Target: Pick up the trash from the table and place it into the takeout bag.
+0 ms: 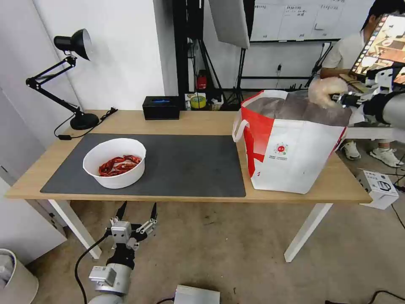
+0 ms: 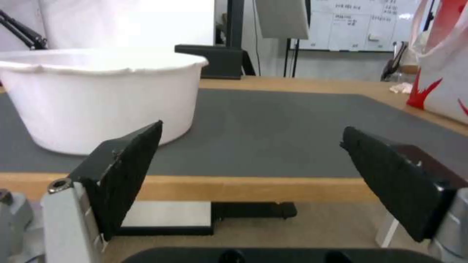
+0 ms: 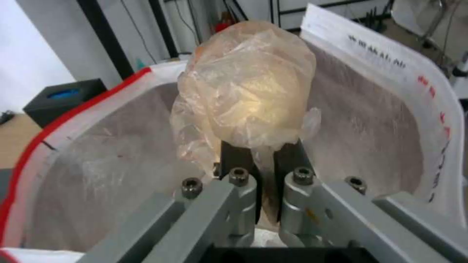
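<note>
The white and red takeout bag stands open on the right end of the table. Above its far right rim my right gripper is shut on the beige plastic-wrapped lump; in the right wrist view the lump hangs over the bag's silvery lining, clamped between the two fingers. A white round bowl of red crayfish shells sits on the dark grey mat at the left. My left gripper is open, low in front of the table edge, just before the bowl.
A black tissue box sits at the table's back edge, a black desk lamp at the back left. A small white tissue lies beside the bag. A white box sits on the floor at the right. A person sits behind the bag.
</note>
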